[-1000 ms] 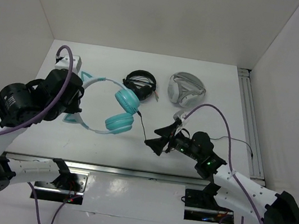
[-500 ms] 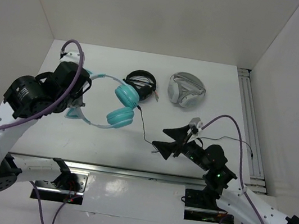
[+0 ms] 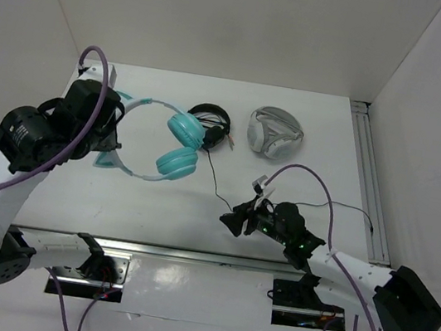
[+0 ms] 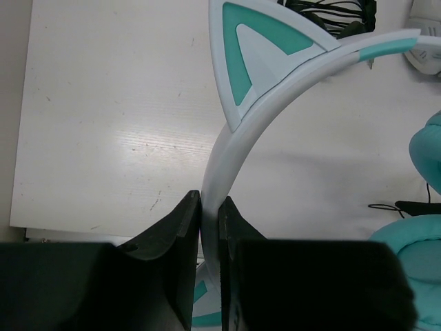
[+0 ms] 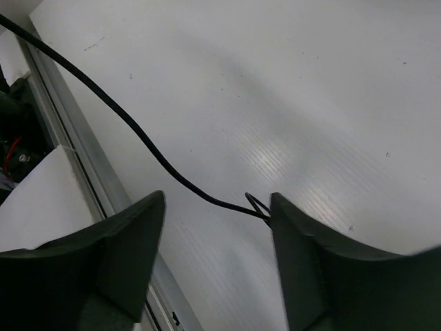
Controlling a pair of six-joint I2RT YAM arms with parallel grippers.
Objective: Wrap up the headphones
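Between the spread fingers of the right gripper (image 5: pixel 217 200), low over the white table (image 5: pixel 331 89), a thin black cable (image 5: pixel 138 134) crosses the gap. It ends in a small kink right at the inner edge of one finger. The jaws stand wide apart and pinch nothing. Beside the other finger an aluminium rail (image 5: pixel 89 165) runs along the table's near edge.

From above, the cable leads away from this gripper's tips toward the teal cups. Farther out lie the black headphones (image 3: pixel 211 120), just beside the upper teal cup, their dark leads close against it. The white-grey headphones (image 3: pixel 274 134) sit apart, off to the side of those. Nothing lies between the right gripper and the cable.

The left gripper (image 4: pixel 210 207) is clenched on the headphones (image 3: pixel 154 105), its two fingers pressed flat against either face of the pale blue-white headband (image 4: pixel 234 138). Just beyond the fingertips the band curves away and carries a cat ear (image 4: pixel 258 41), white-rimmed with a teal centre. Past the ear, at the band's far ends, the two rounded teal ear cups (image 3: pixel 180 144) hang close together, one above the other. They do not touch the table.
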